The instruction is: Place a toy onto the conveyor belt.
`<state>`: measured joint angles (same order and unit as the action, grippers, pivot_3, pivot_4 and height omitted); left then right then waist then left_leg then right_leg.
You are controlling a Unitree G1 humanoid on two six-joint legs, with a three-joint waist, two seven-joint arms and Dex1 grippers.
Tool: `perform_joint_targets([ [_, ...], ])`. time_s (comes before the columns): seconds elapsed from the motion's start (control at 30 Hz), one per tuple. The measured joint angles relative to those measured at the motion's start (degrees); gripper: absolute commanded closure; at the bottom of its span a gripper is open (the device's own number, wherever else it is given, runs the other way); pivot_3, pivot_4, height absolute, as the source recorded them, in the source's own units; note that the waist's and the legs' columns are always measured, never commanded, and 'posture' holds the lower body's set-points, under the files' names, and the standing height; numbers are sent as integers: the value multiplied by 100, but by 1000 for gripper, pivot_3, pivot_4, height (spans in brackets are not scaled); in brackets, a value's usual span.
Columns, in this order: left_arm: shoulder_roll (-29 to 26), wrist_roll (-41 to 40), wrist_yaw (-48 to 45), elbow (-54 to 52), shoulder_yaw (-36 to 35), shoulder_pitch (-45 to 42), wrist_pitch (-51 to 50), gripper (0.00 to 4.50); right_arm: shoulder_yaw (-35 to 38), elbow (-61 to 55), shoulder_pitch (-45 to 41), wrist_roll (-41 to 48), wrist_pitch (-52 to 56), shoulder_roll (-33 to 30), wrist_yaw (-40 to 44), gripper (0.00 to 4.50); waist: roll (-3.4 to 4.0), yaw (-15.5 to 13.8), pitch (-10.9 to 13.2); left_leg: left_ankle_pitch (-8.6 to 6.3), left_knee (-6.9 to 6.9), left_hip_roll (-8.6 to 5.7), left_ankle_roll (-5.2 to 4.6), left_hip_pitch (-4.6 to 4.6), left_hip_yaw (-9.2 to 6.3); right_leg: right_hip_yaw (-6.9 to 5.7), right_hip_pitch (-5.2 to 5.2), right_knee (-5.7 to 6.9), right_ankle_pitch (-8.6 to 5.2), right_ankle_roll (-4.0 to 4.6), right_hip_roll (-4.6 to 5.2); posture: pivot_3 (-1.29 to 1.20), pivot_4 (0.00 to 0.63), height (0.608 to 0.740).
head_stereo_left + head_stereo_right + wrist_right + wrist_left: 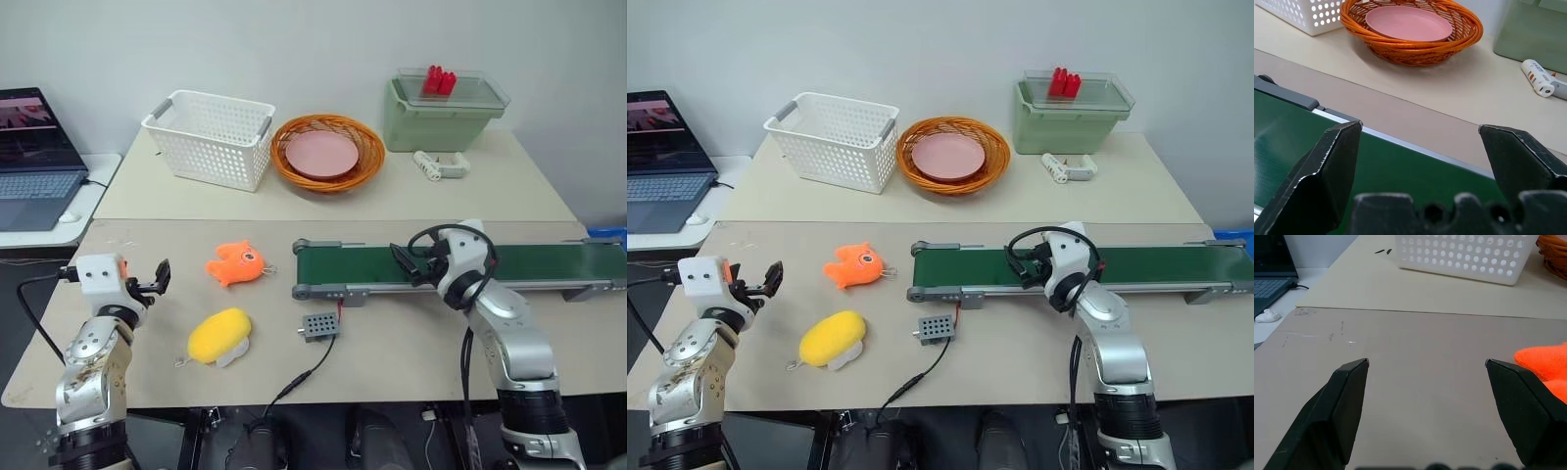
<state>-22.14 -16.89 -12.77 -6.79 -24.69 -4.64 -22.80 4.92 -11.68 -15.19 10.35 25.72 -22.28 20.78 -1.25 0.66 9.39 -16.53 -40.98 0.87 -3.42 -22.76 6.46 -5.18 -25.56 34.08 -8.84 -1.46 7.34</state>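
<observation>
The toy [219, 335], a rounded yellow plush with a small white underside, lies on the table near its front edge. The conveyor belt [529, 264], long and dark green in a grey frame, runs across the right half of the table. My left gripper [158, 277] stands open over the table's left side, up and to the left of the toy, with nothing between its fingers [1347, 396]. My right gripper [404, 260] hangs open over the belt's left part [1400, 171], empty.
An orange fish plush [235, 263] lies between the left gripper and the belt's end. A small grey box [320, 325] with a cable sits in front of the belt. At the back stand a white basket [211, 138], a wicker basket [328, 153] with a pink plate, and a green bin [441, 110]. A laptop [34, 162] is far left.
</observation>
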Motion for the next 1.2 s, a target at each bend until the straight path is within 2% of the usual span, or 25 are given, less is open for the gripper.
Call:
perform_joint_targets([
  [0.1,17,-186,-29,-106,-27,18,-171,430,-98,-30,-4,83,21,-160,305,0,0,2,0,0,0,0,0,-4,1,3,-4,0,0,0,0,0,150,740],
  [0.2,190,-785,-73,-480,-168,61,-515,430,-625,-474,-108,584,45,-845,1737,0,0,2,0,0,-2,0,-2,-8,-2,5,-12,1,0,0,0,0,150,740],
  [0.33,169,-968,-66,-594,-208,154,-630,430,-944,-1342,-413,1486,101,-1918,3634,0,0,-6,1,-6,0,3,-13,-4,-12,-3,-3,-2,0,1,-4,0,150,740],
  [0.4,150,-1012,-31,-624,-268,237,-640,430,-1022,-1474,-552,1699,110,-2153,4147,0,-5,-7,0,-27,-2,4,-47,8,-17,-7,13,-5,-1,1,-3,0,150,740],
  [0.53,152,-1098,44,-843,-304,347,-766,430,-1137,-1458,-887,1849,153,-2219,4586,0,-6,-31,0,-32,-4,1,-54,13,-15,-7,18,-6,-4,6,7,0,150,740],
  [0.6,158,-1311,55,-1100,-377,541,-923,430,-1184,-1461,-911,1900,174,-2221,4678,0,-6,-50,0,-16,-3,1,-25,12,-14,-6,15,-6,-4,7,11,0,150,740],
  [0.83,93,-3049,-279,-2011,-660,1409,-2050,430,-1327,-1451,-1009,1904,194,-2156,4707,0,-6,-112,0,-8,-3,1,-7,0,-14,-7,-2,-2,-11,18,13,0,150,740],
  [0.93,-306,-3374,-662,-2214,-730,1974,-2319,430,-1348,-1354,-1041,1844,190,-2115,4673,0,-4,-121,0,-5,0,2,-1,3,-10,-6,-9,5,-40,63,10,0,150,740],
  [1.0,-1291,-3247,-1430,-2389,-672,2615,-2363,430,-1383,-1300,-1048,1770,174,-2082,4662,0,-20,-121,-1,0,5,8,9,-4,-8,-10,-26,13,-55,87,0,0,150,740],
  [1.17,-2630,-2537,-2707,-2342,-351,2525,-1881,430,-1497,-1201,-995,1599,92,-1944,4551,0,-1,-205,-4,4,4,4,15,-20,-3,-11,-44,13,-59,94,4,0,150,740],
  [1.2,-2727,-2502,-2861,-2341,-314,2438,-1829,430,-1497,-1200,-954,1564,82,-1943,4527,0,-1,-201,-4,3,4,4,13,-28,-1,-8,-49,10,-58,93,4,0,150,740],
])
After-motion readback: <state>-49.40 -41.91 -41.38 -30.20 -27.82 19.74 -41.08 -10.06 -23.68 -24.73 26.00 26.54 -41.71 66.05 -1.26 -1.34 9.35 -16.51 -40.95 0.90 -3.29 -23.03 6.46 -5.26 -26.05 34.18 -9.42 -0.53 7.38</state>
